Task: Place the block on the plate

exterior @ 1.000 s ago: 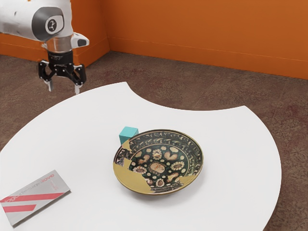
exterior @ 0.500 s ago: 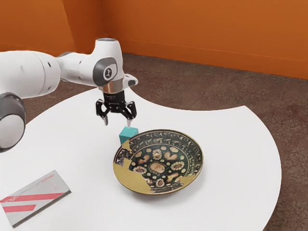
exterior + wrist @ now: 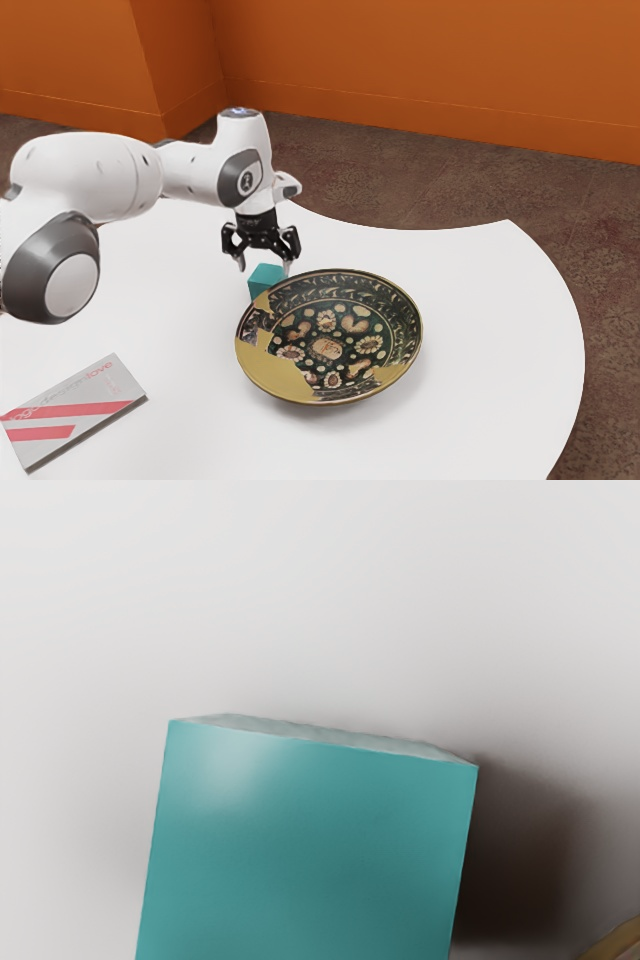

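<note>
My gripper (image 3: 265, 268) is low over the teal block (image 3: 265, 281) in the exterior view, its two fingers spread apart near the block's top. The block stands on the table against the rim of the patterned plate (image 3: 330, 345), which hides its lower part. From the wrist view, the block (image 3: 305, 850) looms large just under my hand, and a bit of the plate's rim (image 3: 612, 944) lies beside it, across a dark shadow.
A grey box with red stripes (image 3: 75, 412) lies flat on the white round table (image 3: 480, 330), toward the exterior view's lower left. The table's curved cut-out edge runs behind the block and plate.
The arm has swung in from the exterior view's upper left and come down, bringing my gripper to the block. Block, plate and box have stayed put.
</note>
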### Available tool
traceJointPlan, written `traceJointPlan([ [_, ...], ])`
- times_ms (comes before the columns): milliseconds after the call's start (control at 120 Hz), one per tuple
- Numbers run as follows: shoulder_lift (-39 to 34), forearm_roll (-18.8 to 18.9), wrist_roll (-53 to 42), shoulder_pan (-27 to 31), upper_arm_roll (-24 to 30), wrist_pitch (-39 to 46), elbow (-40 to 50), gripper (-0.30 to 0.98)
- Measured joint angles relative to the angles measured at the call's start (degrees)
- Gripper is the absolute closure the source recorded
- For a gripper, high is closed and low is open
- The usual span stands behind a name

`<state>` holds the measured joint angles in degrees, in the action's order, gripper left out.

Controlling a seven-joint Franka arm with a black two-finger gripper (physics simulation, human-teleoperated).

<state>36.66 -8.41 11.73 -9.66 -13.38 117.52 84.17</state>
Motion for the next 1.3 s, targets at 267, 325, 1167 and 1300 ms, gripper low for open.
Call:
traceJointPlan([
  [267,1.3,-0.6,-0.8,0.6,0.0,2.2,-0.5,0.0],
  [325,1.9,-0.6,-0.9,0.6,0.0,2.6,-1.1,0.0],
  [1167,4.4,-2.8,-1.9,1.5,0.0,3.7,-0.8,0.0],
  [1300,4.4,-3.4,-2.0,1.5,0.0,3.7,-0.7,0.01],
])
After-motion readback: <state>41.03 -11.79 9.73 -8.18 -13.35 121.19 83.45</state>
